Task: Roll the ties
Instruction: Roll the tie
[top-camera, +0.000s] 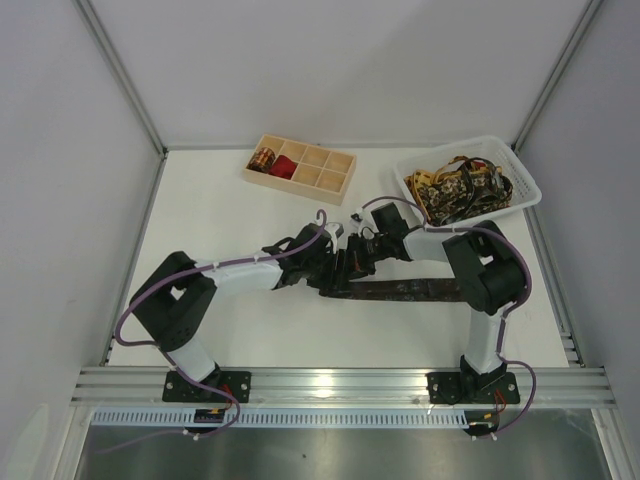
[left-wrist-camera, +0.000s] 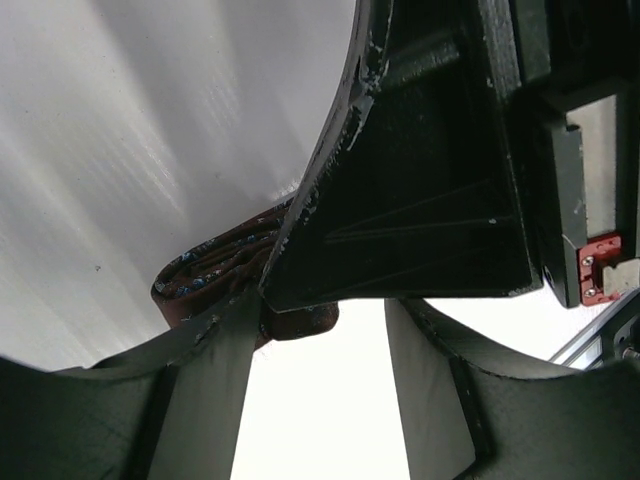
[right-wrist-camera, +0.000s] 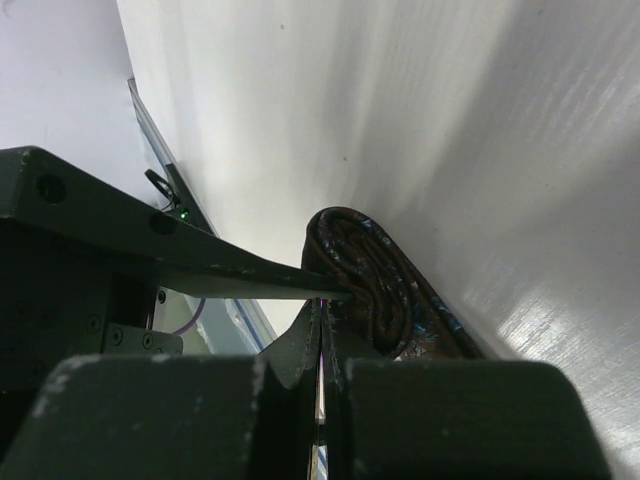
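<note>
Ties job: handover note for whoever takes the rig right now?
Left gripper: open, at the roll.
Right gripper: shut, tips against the roll; pinching fabric or not, cannot tell.
Dark brown fabric tie: flat on the table, its end at the grippers a loose coil.
Done: gold-and-black coil and red coil in the pale wooden compartment tray.
Left: finish this roll, then the patterned ties heaped in the white plastic basket.

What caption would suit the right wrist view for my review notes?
Shut right tool beside the partly rolled dark brown tie on the white table.
</note>
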